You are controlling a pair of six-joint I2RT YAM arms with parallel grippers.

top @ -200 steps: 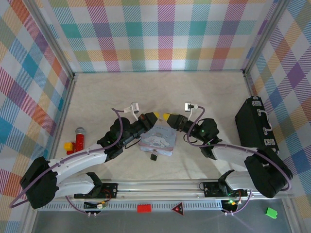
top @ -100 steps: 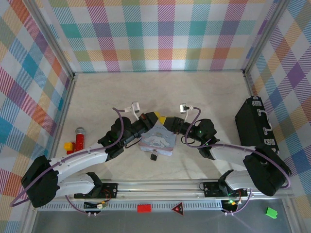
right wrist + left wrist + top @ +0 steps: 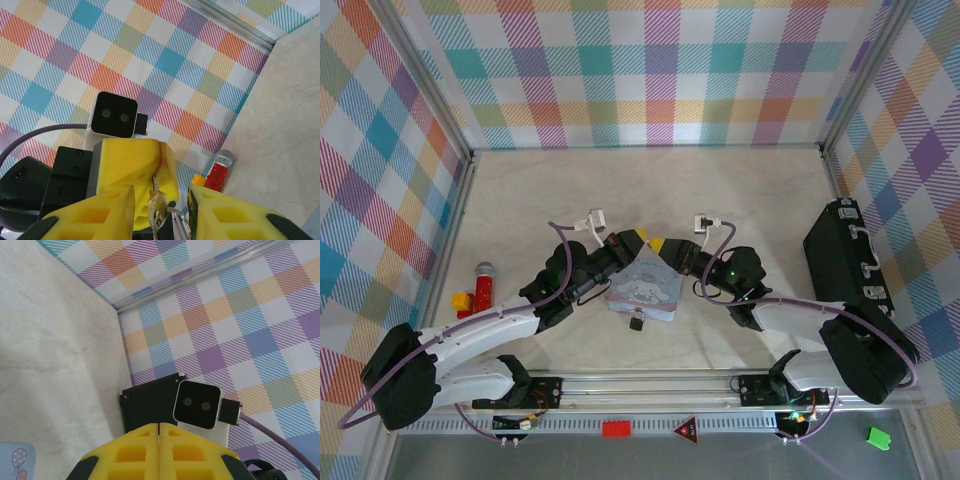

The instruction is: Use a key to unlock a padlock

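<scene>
Between the parted jaws of the right gripper point(image 3: 161, 194), the key point(image 3: 157, 204) is clenched by the left gripper point(image 3: 159, 165). Beyond them, marbled tabletop point(image 3: 285, 110) is bounded by plaid walls point(image 3: 125, 45).

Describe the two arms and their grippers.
The left arm and right arm have white links, black joints and looping purple cables. The left gripper and right gripper have chunky yellow fingers with recessed pockets, plus a white wrist camera each. A green light glows on the right arm.
</scene>
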